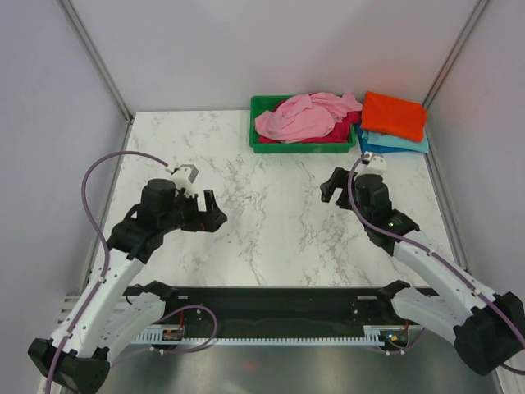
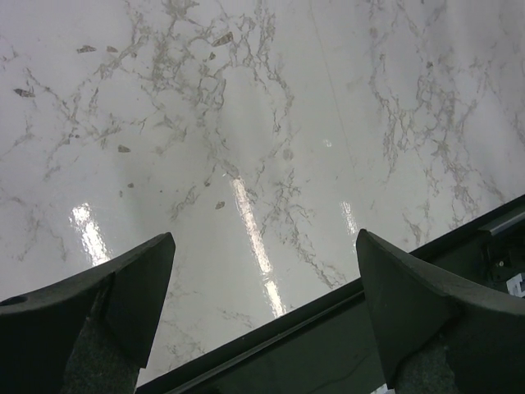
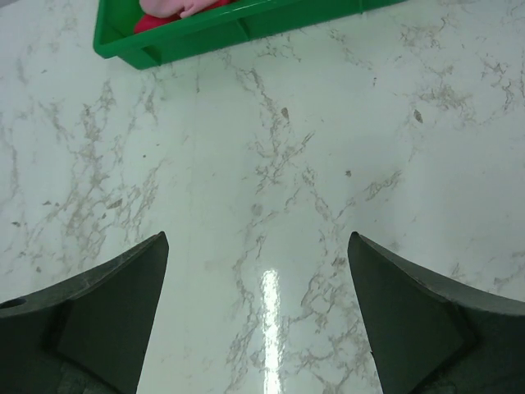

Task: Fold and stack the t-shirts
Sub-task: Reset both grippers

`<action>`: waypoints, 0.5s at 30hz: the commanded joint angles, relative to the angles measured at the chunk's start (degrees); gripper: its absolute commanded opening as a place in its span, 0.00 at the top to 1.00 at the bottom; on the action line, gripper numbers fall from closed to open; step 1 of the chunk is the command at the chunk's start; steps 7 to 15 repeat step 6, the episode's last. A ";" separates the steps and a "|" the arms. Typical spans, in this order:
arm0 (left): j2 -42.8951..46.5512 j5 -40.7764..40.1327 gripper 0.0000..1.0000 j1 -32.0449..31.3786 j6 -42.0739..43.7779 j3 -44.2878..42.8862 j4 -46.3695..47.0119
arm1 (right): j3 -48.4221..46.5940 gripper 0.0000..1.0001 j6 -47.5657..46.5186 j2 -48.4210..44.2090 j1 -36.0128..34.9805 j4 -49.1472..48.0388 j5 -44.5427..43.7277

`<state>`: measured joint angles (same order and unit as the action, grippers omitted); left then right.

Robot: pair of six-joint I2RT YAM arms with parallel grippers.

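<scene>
Both pairs of jaws are released, spread wide with nothing between them. The left jaws hang over the marble bench left of centre, and the right jaws hang right of centre, facing left. At the far side of the bench sits a green tray, its near wall also visible at the top of the right wrist view. A crumpled light pink t-shirt lies heaped in the tray on top of a magenta t-shirt. Just right of the tray and touching it is a folded stack, with the orange t-shirt on top, the teal t-shirt under it and the blue t-shirt at the bottom. All the shirts lie well apart from both jaws.
</scene>
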<state>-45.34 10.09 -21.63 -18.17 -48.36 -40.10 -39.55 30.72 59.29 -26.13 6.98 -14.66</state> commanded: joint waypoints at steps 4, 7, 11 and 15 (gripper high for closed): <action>3.24 1.97 0.00 -0.08 1.56 -0.68 2.48 | 6.06 0.02 4.87 -11.99 -2.35 6.99 -0.82; 5.25 -0.75 0.00 0.01 1.21 -0.95 2.74 | 6.50 0.02 5.31 -13.41 -2.43 7.43 -0.46; 5.25 -0.75 0.00 0.01 1.21 -0.95 2.74 | 6.50 0.02 5.31 -13.41 -2.43 7.43 -0.46; 5.25 -0.75 0.00 0.01 1.21 -0.95 2.74 | 6.50 0.02 5.31 -13.41 -2.43 7.43 -0.46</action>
